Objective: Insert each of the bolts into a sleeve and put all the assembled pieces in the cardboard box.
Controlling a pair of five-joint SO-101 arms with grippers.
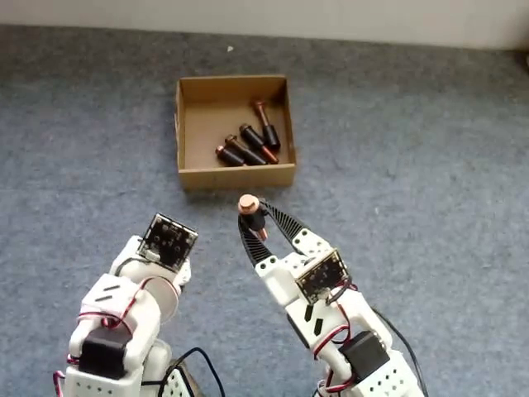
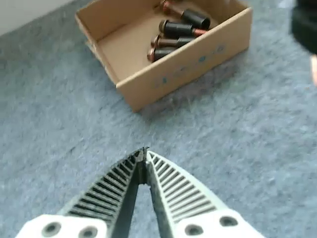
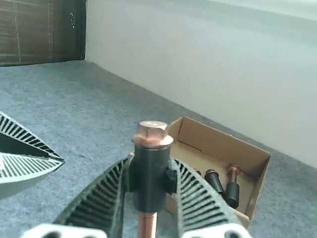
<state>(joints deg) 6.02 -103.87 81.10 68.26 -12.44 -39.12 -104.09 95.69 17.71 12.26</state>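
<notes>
- The cardboard box sits open-topped on the grey carpet, beyond both arms. It is a shallow brown square with low, thin walls and a plain flat floor.
- Several assembled pieces lie inside it, bunched toward one side of the floor. They lie side by side, with one set slightly apart, close to the side wall.
- Each piece is a smooth, matte black cylindrical sleeve. A copper-coloured flanged bolt head shows at one end and a threaded tip at the other.
- The right gripper is clamped on one more assembled piece. It holds the piece outside the box, just short of the near wall and above the carpet.
- In the right wrist view that held piece stands upright between the ribbed black fingers. Its hexagonal copper bolt head is on top, and bare copper thread shows below the sleeve.
- The left gripper is closed on nothing, and its ribbed tips meet in a point. It hangs over bare carpet on the near side of the box, well apart from it.
- The carpet has a short, fuzzy, slightly mottled pile.
</notes>
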